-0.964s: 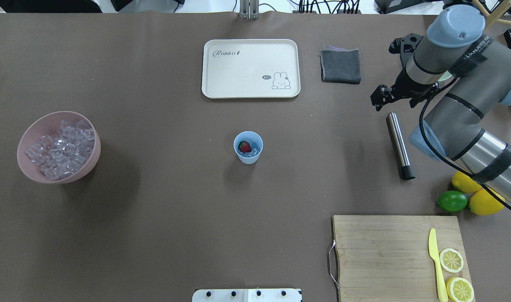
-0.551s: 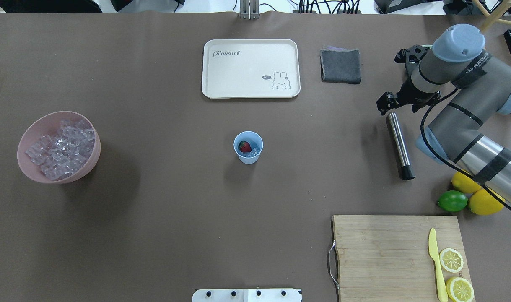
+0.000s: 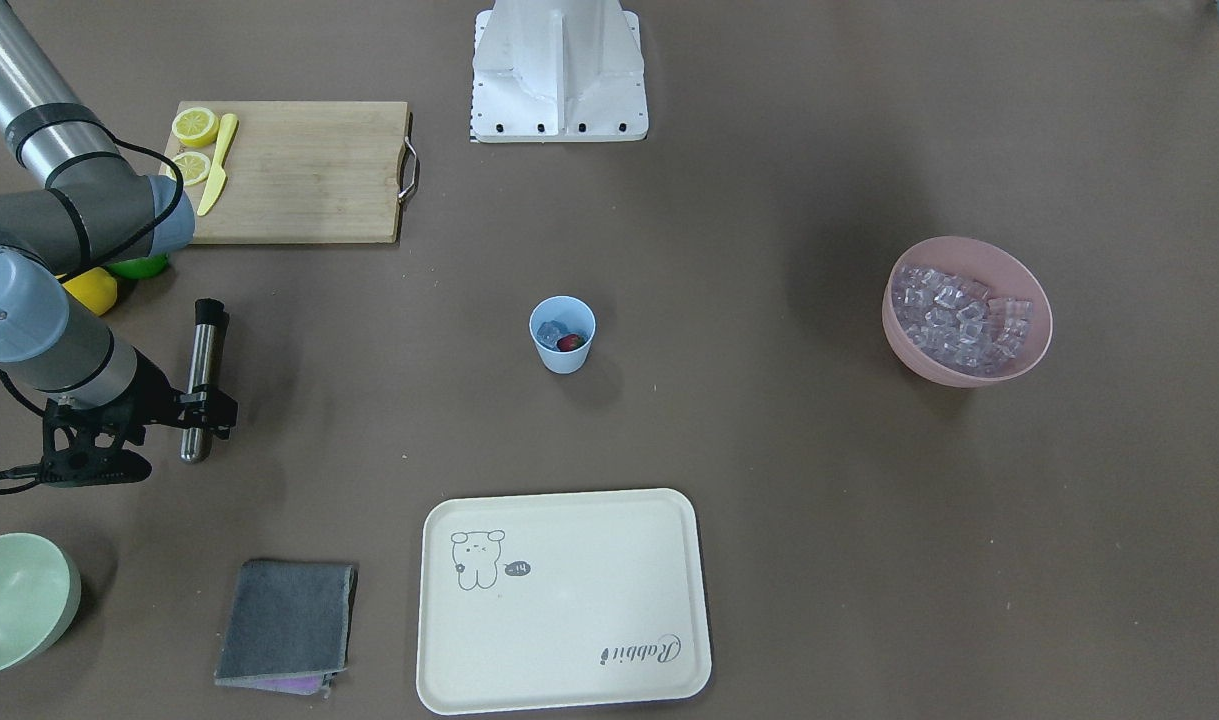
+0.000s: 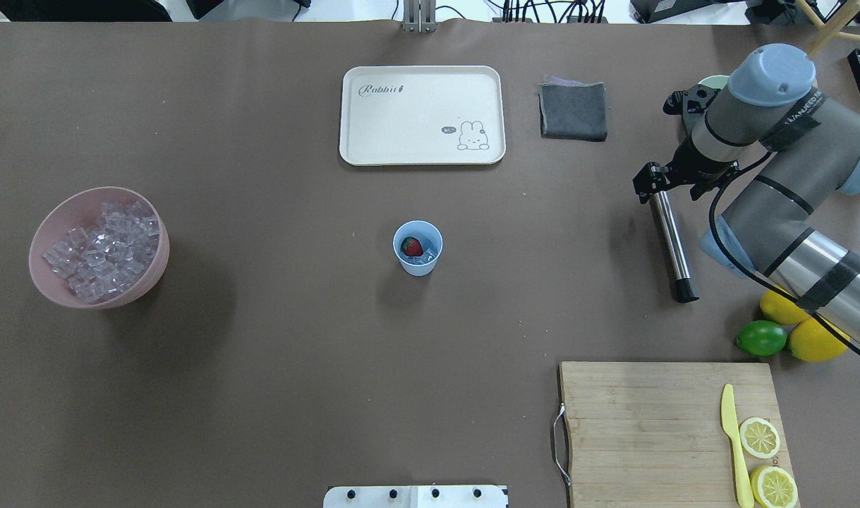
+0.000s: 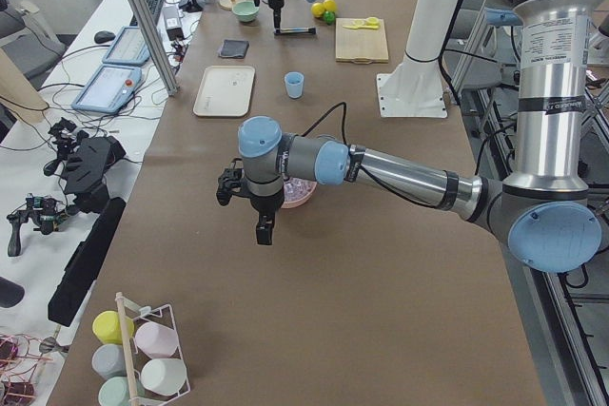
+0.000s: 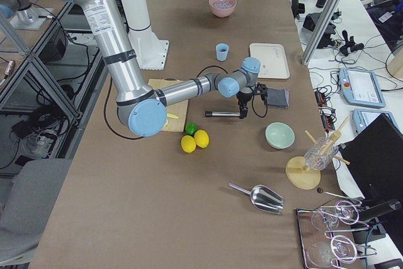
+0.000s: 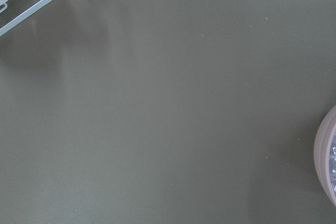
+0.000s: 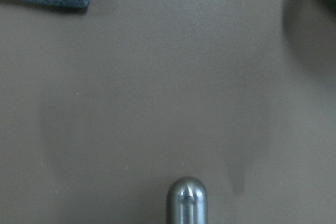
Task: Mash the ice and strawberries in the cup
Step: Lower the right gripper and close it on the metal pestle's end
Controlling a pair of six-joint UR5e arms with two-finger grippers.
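Strawberry (image 4: 412, 247) red, whole, atop ice (image 4: 424, 258) in pale blue cup (image 4: 418, 268).

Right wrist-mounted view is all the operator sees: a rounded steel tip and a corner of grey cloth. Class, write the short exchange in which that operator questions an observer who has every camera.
Operator: What does that steel tip belong to?
Observer: A steel muddler lying flat on the table, its black end towards the robot.
Operator: Where is my pincer on it?
Observer: The right pincer is at the rounded far end, with the jaws apart on either side of the rod.
Operator: And the cup?
Observer: The cup stands upright in the middle of the table, off to the robot's left of the muddler. The strawberry and ice are inside it.
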